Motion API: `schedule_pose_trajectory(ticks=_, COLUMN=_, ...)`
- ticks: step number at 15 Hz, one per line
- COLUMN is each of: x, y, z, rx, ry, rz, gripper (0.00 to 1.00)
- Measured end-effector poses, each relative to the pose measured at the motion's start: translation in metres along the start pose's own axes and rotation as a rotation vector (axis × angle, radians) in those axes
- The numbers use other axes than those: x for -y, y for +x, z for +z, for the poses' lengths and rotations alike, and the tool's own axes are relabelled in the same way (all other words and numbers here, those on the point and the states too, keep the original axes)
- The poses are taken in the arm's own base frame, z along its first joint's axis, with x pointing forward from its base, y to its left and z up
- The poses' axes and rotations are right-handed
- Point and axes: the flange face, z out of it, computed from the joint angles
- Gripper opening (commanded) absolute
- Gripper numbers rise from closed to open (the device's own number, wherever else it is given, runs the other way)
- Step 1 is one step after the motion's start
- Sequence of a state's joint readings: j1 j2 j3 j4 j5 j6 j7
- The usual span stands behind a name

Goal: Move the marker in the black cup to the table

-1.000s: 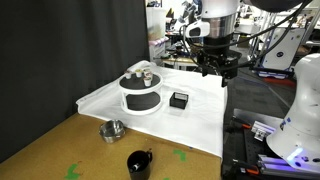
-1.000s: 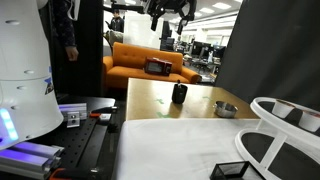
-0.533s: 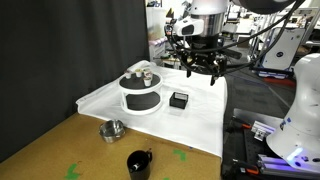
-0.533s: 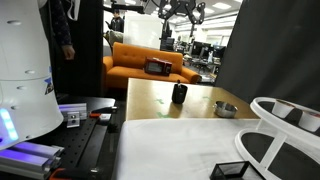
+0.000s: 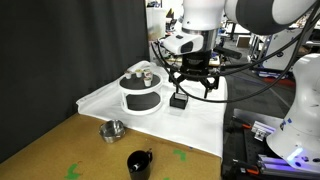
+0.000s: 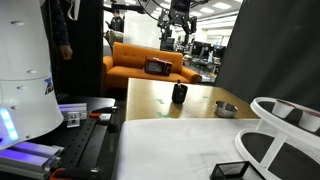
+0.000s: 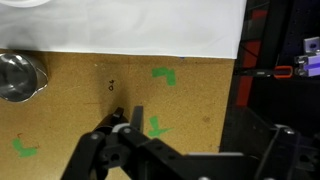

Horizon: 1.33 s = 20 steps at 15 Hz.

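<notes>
The black cup (image 5: pixel 139 163) stands on the tan-brown table (image 5: pixel 70 150) near its front edge. It also shows in the other exterior view (image 6: pixel 179 94). I cannot make out the marker in it at this size. My gripper (image 5: pixel 195 88) hangs open and empty above the table, near the cup and high over it (image 6: pixel 180 15). The wrist view looks down on the table (image 7: pixel 190 100) with its green marks. There the cup (image 7: pixel 119 123) is mostly hidden behind the gripper's frame (image 7: pixel 200 135).
A small metal bowl (image 5: pixel 112 130) sits on the table beside the cup (image 7: pixel 18 77). A white-and-black round container (image 5: pixel 141 93) and a small black box (image 5: pixel 179 100) stand on the cloth. Robot equipment lies along the table's side (image 5: pixel 260 140).
The gripper has come down and moved towards the cup. The cup, bowl and box have not moved.
</notes>
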<state>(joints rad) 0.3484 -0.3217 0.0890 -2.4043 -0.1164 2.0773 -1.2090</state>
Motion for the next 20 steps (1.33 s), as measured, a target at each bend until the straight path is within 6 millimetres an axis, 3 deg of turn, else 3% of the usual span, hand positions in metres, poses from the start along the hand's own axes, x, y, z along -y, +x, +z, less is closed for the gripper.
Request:
schedule_pose_trajectory(ticks=6, x=-0.001, y=-0.001, z=-0.001, rx=-0.001, ry=-0.002, rz=-0.011, gripper=1.00)
schedule_pose_trajectory(ticks=9, x=-0.004, y=0.013, z=-0.001, rx=-0.020, ry=-0.023, rz=-0.034, gripper=1.00)
schedule_pose_trajectory(ticks=12, x=-0.022, y=0.047, z=0.011, rx=-0.089, ry=-0.074, rz=-0.094, gripper=1.00)
schedule_pose_trajectory(ticks=17, x=-0.065, y=0.095, z=0.046, rx=-0.139, ry=-0.068, rz=-0.167, gripper=1.00)
schedule_pose_trajectory(ticks=20, x=-0.097, y=0.110, z=0.072, rx=-0.212, ry=-0.055, rz=-0.234, gripper=1.00)
